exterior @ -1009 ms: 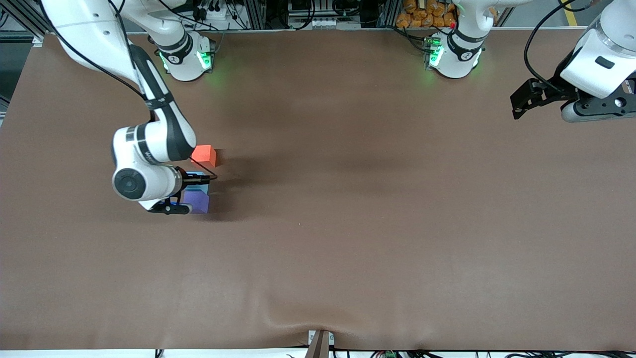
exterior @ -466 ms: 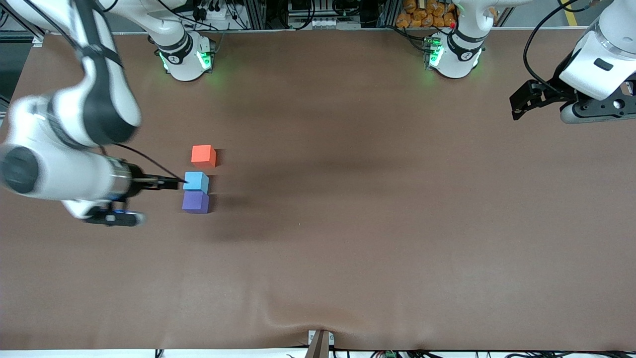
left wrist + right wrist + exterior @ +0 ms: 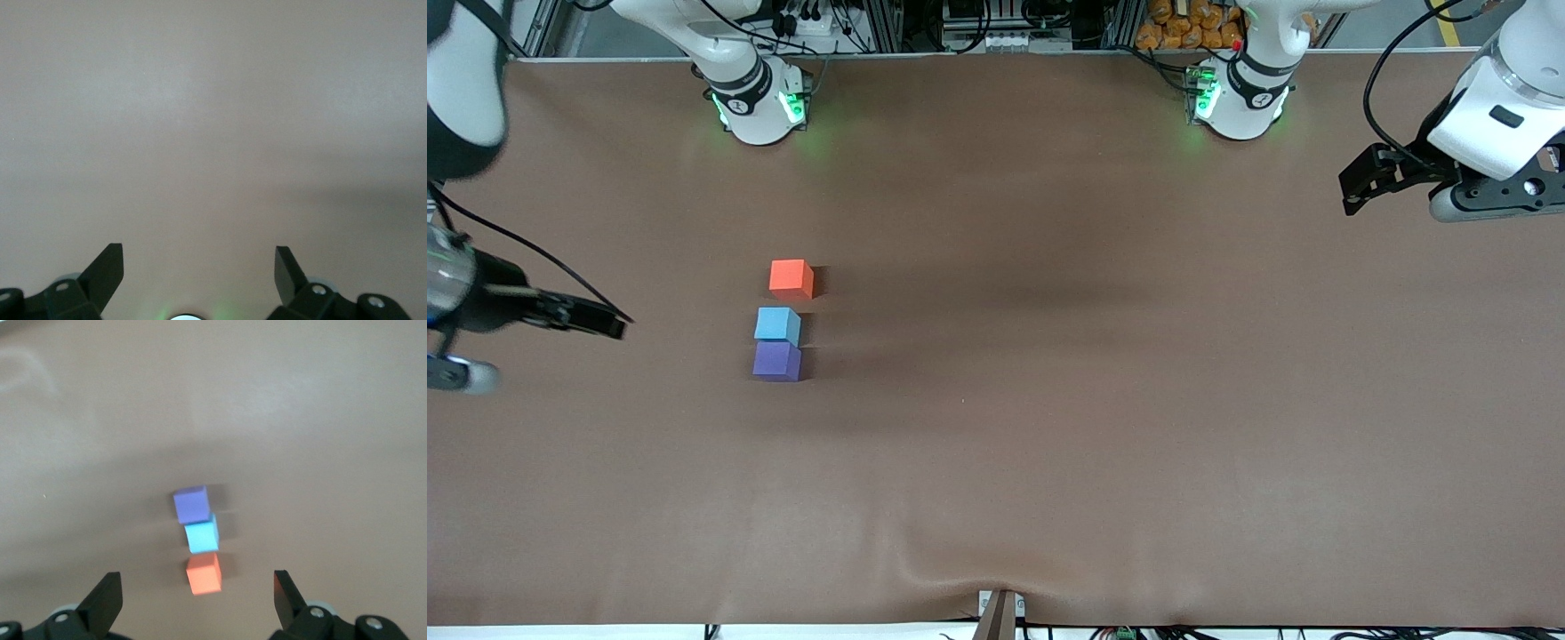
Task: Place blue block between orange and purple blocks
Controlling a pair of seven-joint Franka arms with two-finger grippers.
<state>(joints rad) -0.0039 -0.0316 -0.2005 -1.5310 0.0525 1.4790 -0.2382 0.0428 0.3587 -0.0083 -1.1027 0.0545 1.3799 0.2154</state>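
Note:
The blue block (image 3: 777, 325) sits on the table between the orange block (image 3: 791, 277) and the purple block (image 3: 776, 362), in one line. It touches the purple one, and a small gap separates it from the orange one. The right wrist view shows the same row: purple (image 3: 191, 504), blue (image 3: 201, 536), orange (image 3: 203, 573). My right gripper (image 3: 615, 327) is open and empty, up in the air over the table toward the right arm's end, well away from the blocks. My left gripper (image 3: 1352, 191) is open and empty and waits over the left arm's end of the table; its wrist view (image 3: 199, 257) shows only bare table.
The brown table mat (image 3: 1103, 400) has a raised wrinkle at the edge nearest the front camera (image 3: 925, 569). The arm bases (image 3: 758, 107) (image 3: 1238, 100) stand along the edge farthest from that camera.
My right gripper has let go of the blue block and pulled away from the row toward the right arm's end of the table. The blocks and the left arm have not moved.

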